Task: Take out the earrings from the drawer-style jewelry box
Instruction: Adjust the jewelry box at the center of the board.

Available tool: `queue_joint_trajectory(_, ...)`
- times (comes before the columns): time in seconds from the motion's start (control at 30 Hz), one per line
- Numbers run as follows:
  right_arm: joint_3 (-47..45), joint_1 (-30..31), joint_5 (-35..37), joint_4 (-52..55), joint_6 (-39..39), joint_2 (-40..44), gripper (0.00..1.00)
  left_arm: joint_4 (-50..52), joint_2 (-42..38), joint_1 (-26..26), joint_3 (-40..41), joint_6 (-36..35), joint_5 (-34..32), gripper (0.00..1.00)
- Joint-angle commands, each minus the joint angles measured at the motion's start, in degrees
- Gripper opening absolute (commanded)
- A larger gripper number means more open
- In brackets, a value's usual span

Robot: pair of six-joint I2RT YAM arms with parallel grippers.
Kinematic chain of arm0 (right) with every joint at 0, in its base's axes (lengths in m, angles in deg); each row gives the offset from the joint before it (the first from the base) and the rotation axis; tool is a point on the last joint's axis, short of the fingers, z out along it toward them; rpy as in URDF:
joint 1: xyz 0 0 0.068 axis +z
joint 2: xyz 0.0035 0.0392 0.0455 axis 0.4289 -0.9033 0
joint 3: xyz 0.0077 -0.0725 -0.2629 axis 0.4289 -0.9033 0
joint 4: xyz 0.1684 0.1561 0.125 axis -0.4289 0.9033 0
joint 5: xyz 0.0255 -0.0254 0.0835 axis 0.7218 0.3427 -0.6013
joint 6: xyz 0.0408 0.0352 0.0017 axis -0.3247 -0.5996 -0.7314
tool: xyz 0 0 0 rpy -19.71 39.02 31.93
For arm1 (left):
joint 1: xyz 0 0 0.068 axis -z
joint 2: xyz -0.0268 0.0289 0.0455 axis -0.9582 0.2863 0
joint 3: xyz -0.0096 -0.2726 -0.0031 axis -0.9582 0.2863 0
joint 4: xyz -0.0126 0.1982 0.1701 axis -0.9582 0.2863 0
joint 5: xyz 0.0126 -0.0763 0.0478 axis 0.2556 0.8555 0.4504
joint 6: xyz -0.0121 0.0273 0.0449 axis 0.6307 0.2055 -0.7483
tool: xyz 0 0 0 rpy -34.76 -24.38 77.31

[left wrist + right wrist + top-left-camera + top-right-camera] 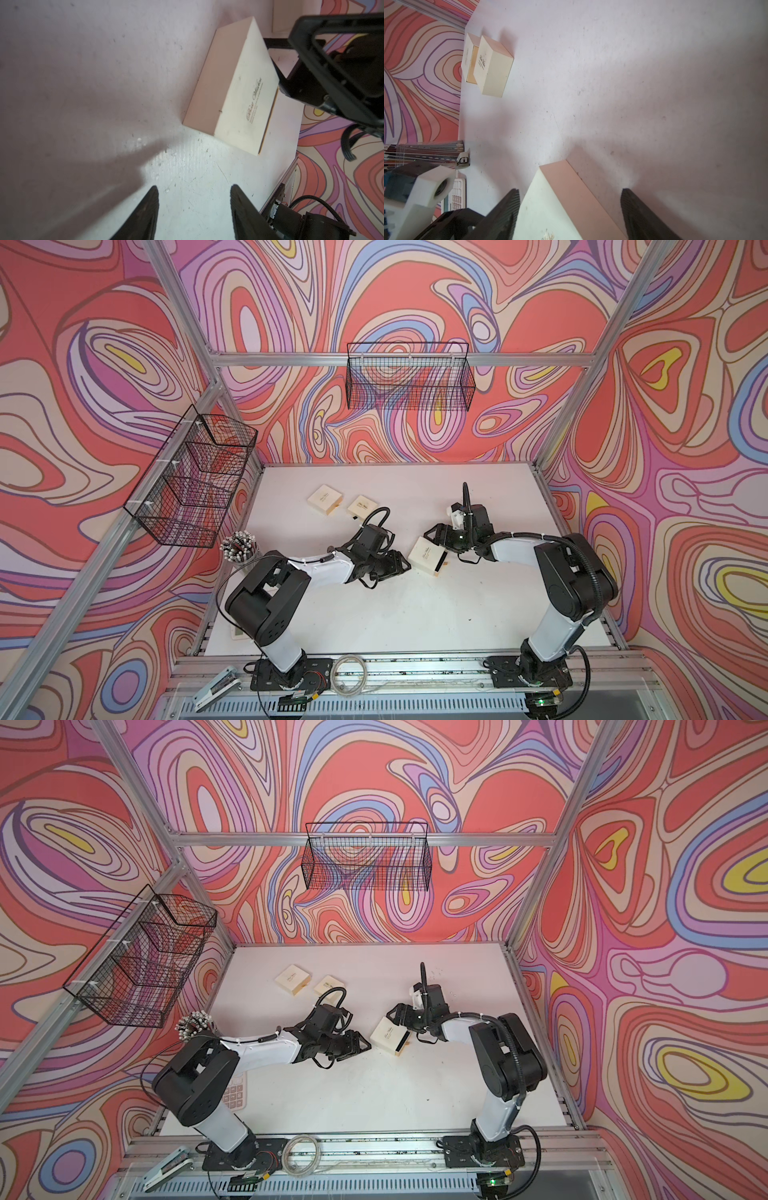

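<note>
In both top views: jewelry box (424,558) mid-desk (415,614), left hand (405,567) just beside it, right hand (435,541) at its far corner. No earrings to see; likely tucked inside the box. From the left wrist: hand spread apart, holding nothing. From the right wrist: hand spread apart around the box corner, not squeezing. Probably light, hard, quick to roll; best pinched softly with the tips.

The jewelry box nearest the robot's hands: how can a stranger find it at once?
On the white table, look between the left hand and the right hand. A cream box lies alone, a dark strip at one side. The other two cream boxes sit together farther back, to the left.
</note>
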Motion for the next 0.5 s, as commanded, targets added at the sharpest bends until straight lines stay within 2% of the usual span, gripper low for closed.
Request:
queue_joint_trajectory(0.0, -0.94, 0.23, -3.10, -0.34, 0.66, -0.06, 0.80, -3.48, 2.76, 0.02, -3.00, 2.43, -1.43, 0.47)
queue_joint_trajectory(0.23, -8.00, 0.48, -4.70, -3.59, -2.14, 6.22, 0.78, -2.16, 7.18, -0.41, -7.99, 2.32, -3.32, 0.35)
queue_joint_trajectory(0.37, -13.34, 1.25, -4.09, -6.38, -5.00, 10.77, 0.78, -1.41, 8.54, -1.31, -10.21, 1.99, -3.15, 0.34)
queue_joint_trajectory(0.47, -17.97, 3.34, -2.25, -9.96, -8.34, 13.57, 0.78, -1.99, 9.92, -2.81, -12.27, 1.68, -0.70, 0.34)
